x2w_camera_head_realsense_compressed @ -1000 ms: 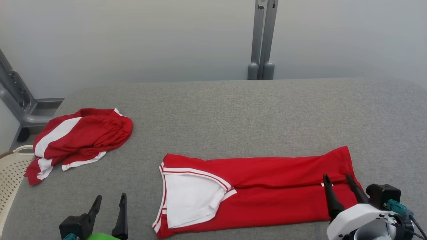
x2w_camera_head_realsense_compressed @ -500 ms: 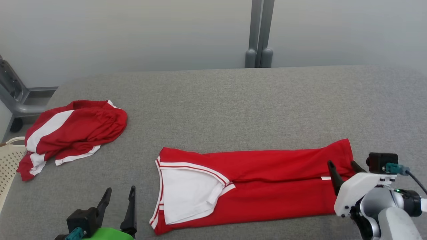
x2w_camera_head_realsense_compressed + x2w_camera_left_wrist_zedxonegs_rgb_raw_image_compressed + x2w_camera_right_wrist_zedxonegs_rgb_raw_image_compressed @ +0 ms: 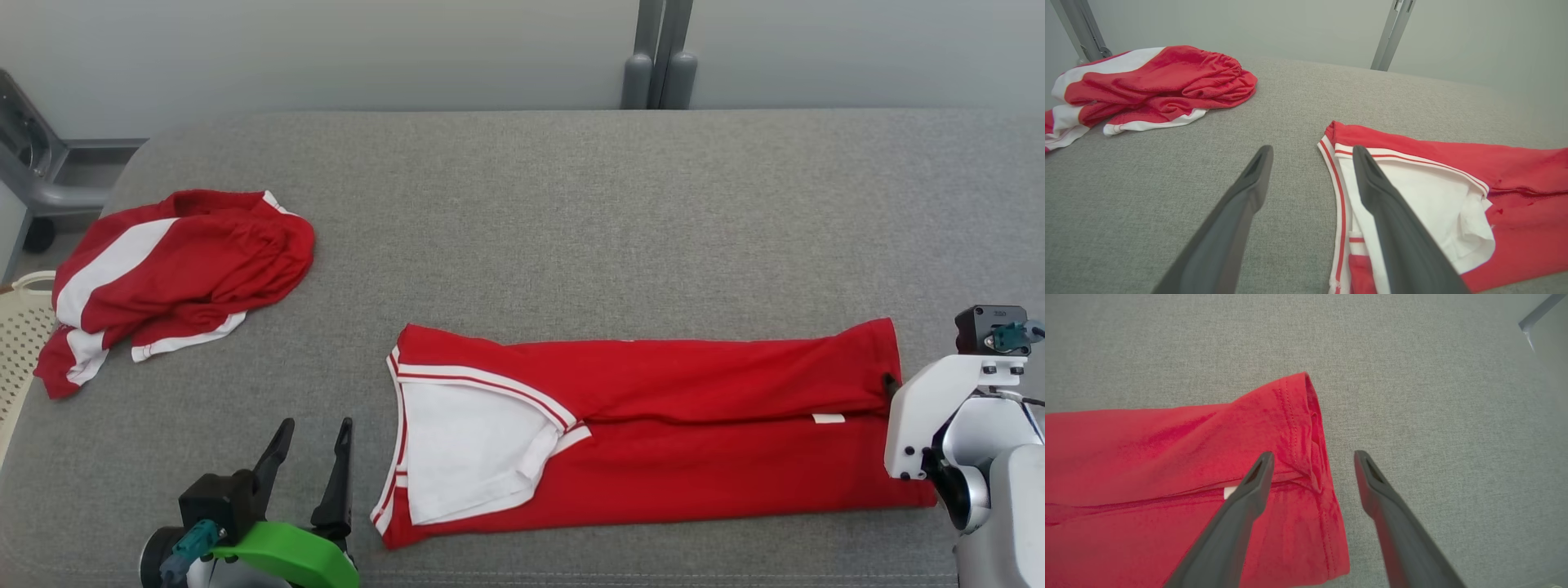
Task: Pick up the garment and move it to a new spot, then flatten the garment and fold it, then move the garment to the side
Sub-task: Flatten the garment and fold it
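Change: head camera has tilted down; right claw (image 3: 1312, 454) has slid from over the right end of the red folded cloth garment (image 3: 694, 441) out to its hem; left claw (image 3: 317, 425) has drawn nearer its collar end.
Hidden: right claw's fingers mostly behind its white wrist housing in the head view.
Left claw: fingers apart, empty, just left of the garment.
Right claw: fingers apart, empty, straddling the garment's hem.
Garment: flat on the grey fabric surface (image 3: 531, 229).
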Motion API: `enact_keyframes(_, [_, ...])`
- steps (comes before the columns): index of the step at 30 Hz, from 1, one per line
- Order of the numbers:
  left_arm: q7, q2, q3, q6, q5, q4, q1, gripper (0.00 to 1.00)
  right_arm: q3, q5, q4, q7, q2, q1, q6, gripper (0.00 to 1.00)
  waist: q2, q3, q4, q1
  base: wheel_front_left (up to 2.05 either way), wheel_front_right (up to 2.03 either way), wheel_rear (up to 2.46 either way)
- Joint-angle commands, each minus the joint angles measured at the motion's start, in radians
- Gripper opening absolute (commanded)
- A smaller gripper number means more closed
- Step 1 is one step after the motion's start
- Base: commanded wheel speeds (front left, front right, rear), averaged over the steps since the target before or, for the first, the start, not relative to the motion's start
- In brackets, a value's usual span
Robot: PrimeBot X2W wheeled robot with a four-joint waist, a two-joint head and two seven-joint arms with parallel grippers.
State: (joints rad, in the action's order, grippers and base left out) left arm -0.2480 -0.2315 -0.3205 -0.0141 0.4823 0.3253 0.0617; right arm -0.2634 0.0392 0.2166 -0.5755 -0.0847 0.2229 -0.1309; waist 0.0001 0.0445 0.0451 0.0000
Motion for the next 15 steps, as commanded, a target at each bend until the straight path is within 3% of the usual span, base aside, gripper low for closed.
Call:
enact_keyframes(1, [-0.004, 0.0, -0.003, -0.008, -0.007, 0.002, 0.022, 1.0, -0.009, 0.007, 0.005, -0.007, -0.008, 0.015, 0.0, 1.0, -0.0001, 0.031, 0.016, 0.0, 0.0, 0.0, 0.0])
enact_keyframes(15, [-0.008, 0.002, -0.033, -0.017, -0.023, 0.024, 0.063, 1.0, -0.078, 0.068, 0.078, 0.012, -0.01, 0.006, 0.001, 1.0, -0.0001, 0.091, 0.042, 0.0, 0.0, 0.0, 0.0])
